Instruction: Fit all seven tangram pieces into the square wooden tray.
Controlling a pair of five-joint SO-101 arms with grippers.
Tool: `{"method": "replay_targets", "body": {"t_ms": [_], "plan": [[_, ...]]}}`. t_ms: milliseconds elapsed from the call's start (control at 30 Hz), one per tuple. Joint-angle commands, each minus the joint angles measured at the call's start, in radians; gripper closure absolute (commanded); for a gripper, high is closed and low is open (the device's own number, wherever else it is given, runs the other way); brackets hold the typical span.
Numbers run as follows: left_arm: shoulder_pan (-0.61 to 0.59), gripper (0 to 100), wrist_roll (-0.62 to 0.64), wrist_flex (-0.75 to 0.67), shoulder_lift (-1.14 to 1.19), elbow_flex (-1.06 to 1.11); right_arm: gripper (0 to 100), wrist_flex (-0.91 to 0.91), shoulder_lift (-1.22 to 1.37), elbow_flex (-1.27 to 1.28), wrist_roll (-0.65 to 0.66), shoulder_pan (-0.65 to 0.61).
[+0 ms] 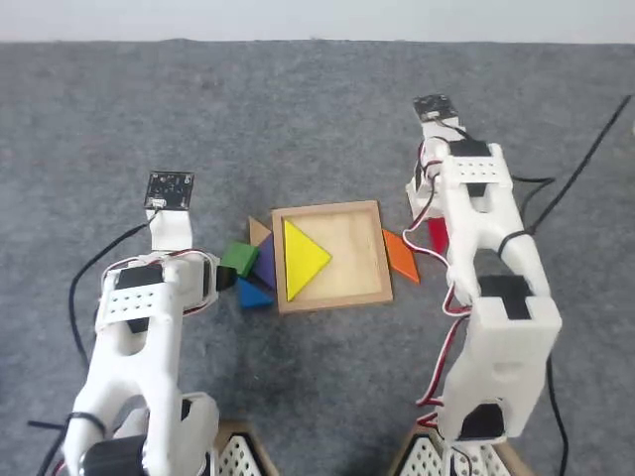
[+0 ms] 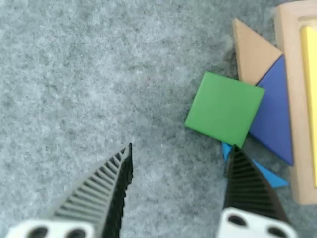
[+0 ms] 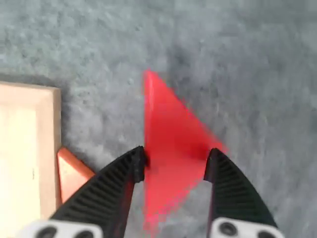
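The square wooden tray [image 1: 375, 253] lies mid-table with a yellow triangle [image 1: 303, 258] in its left half. Against its left side lie a green square [image 2: 225, 109], a tan triangle [image 2: 252, 52], a dark blue piece [image 2: 275, 119] and a light blue triangle [image 2: 265, 174]. My left gripper [image 2: 181, 158] is open just short of the green square, one fingertip [image 2: 240, 166] above the light blue triangle. An orange piece [image 1: 401, 255] lies against the tray's right side. Beside it, my right gripper [image 3: 176, 156] is closed on a red triangle [image 3: 171, 129], a finger touching each edge.
Grey carpet covers the table all around. Black cables run off the left arm [image 1: 139, 327] and behind the right arm [image 1: 486, 248]. The tray's right half [image 1: 352, 253] is bare wood.
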Motion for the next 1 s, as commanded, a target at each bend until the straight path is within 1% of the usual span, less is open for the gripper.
{"method": "replay_targets", "body": {"t_ms": [0,133,233,400,467,500,567,633,667,733,767,867,967], "plan": [[0.002,71,0.006,-0.020,-0.032,-0.013,81.6,0.058,-0.101,-0.017,-0.114,-0.012],[0.002,71,0.006,-0.020,-0.032,-0.013,81.6,0.125,-0.140,-0.020,-0.275,-0.097],[0.000,71,0.006,-0.020,-0.032,-0.013,81.6,0.173,-0.173,-0.020,-0.351,-0.194],[-0.005,71,0.006,-0.020,-0.034,-0.013,81.6,0.211,-0.208,-0.018,-0.368,-0.348],[-0.005,71,0.006,-0.020,-0.034,-0.013,81.6,0.231,-0.219,-0.018,-0.359,-0.354],[-0.005,71,0.006,-0.020,-0.034,-0.012,81.6,0.232,-0.225,-0.015,-0.348,-0.325],[-0.005,71,0.006,-0.018,-0.034,-0.010,81.4,0.225,-0.229,-0.018,-0.267,-0.220],[-0.003,71,0.006,-0.018,-0.034,-0.010,81.1,0.200,-0.236,-0.020,-0.143,-0.122],[0.000,71,0.006,-0.018,-0.034,-0.010,81.0,0.196,-0.231,-0.028,-0.055,-0.085],[0.003,71,0.006,-0.018,-0.034,-0.013,78.3,0.193,-0.219,-0.034,0.098,-0.041],[0.003,71,0.006,-0.018,-0.034,-0.015,75.9,0.193,-0.209,-0.031,0.146,-0.030],[0.003,71,0.005,-0.020,-0.035,-0.015,68.6,0.157,-0.171,-0.023,0.178,-0.048],[0.000,71,0.005,-0.020,-0.034,-0.013,66.2,0.133,-0.130,-0.026,0.160,-0.073]]}}
